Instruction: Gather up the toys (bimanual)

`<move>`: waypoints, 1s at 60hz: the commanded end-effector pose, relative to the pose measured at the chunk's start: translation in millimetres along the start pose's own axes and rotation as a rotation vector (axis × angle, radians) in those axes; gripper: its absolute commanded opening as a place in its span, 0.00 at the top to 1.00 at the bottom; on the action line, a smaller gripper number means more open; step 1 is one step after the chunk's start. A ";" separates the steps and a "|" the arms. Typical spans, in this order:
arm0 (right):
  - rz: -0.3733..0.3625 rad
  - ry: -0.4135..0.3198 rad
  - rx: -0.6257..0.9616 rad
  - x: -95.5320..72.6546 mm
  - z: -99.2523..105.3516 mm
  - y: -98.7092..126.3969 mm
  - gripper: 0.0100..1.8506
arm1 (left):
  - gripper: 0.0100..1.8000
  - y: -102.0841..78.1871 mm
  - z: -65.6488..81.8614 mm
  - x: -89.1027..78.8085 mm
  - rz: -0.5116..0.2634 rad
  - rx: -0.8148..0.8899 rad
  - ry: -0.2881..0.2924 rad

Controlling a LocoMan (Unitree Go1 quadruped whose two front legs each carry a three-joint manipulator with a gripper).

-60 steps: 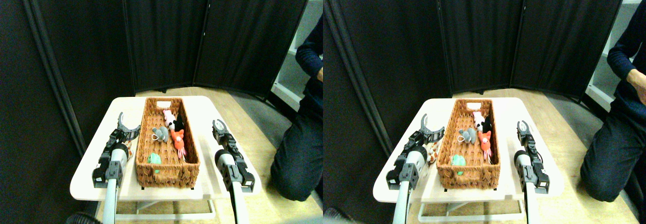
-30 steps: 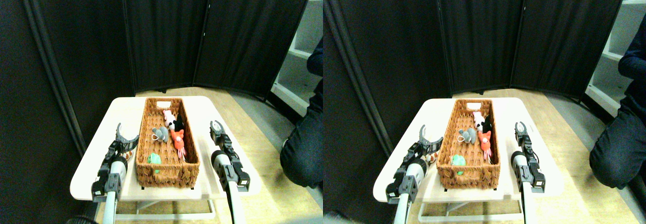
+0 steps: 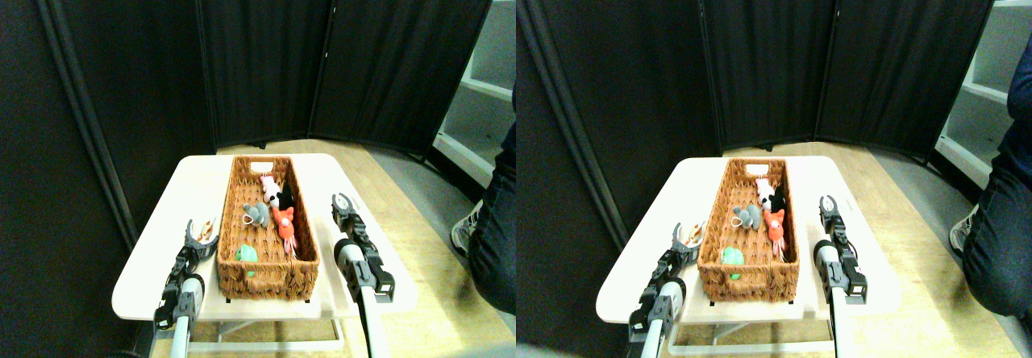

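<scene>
A brown woven basket [image 3: 266, 277] stands lengthwise on the white table [image 3: 157, 221]. Inside it lie a pink toy [image 3: 266, 184], a black-and-white toy [image 3: 283, 196], a grey toy [image 3: 256, 214], an orange-red toy [image 3: 284, 222] and a green toy [image 3: 246, 253]. A striped orange tiger toy [image 3: 207, 228] lies on the table against the basket's left wall. My left gripper [image 3: 201, 238] is open just in front of the tiger, its curved fingers on either side of it, not closed on it. My right gripper [image 3: 343, 206] is open and empty, right of the basket.
Black folding screens stand behind the table and along the left. A person's dark-trousered leg [image 3: 492, 229] and shoe [image 3: 463, 233] are at the right edge on the wooden floor. White shelves [image 3: 484, 84] show behind the person.
My left arm has drawn back toward me and lower. The left gripper has slid back to just in front of the tiger toy. The person at right has risen and shifted farther right.
</scene>
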 end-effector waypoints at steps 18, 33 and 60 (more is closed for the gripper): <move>0.066 -0.007 -0.021 1.6 11.6 6.8 1.00 | 1.00 -7.8 3.8 9.1 -0.099 0.182 -0.075; 0.053 -0.041 0.006 -1.3 10.1 4.3 1.00 | 1.00 -54.5 21.2 10.4 -0.184 0.268 -0.037; 0.046 -0.062 0.035 -2.9 16.7 -0.4 1.00 | 1.00 -124.8 25.0 13.8 -0.300 0.268 0.054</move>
